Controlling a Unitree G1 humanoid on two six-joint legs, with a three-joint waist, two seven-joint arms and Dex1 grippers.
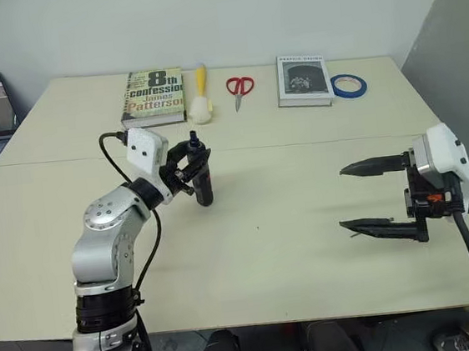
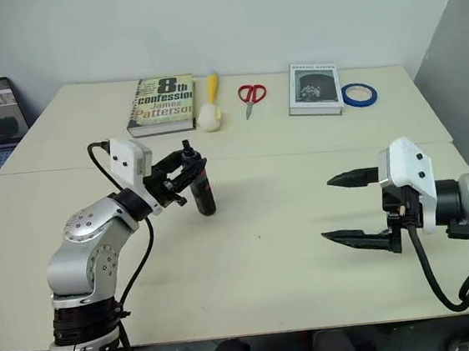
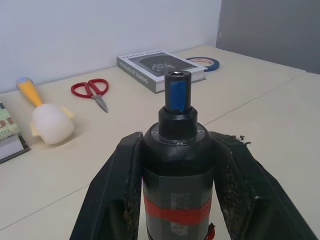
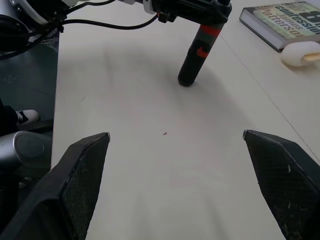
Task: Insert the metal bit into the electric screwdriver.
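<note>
Screwdriver blue-taped tip in left tool close-up.

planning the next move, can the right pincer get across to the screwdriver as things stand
Probably yes. The right pincer stands open, holding nothing, and bare table lies between it and the electric screwdriver, which the left pincer grips upright. The scissors and books lie farther back.

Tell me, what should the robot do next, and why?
Probably look for the metal bit first: the left pincer is shut on the electric screwdriver, held upright over the table, while the right pincer hangs open and empty.
</note>
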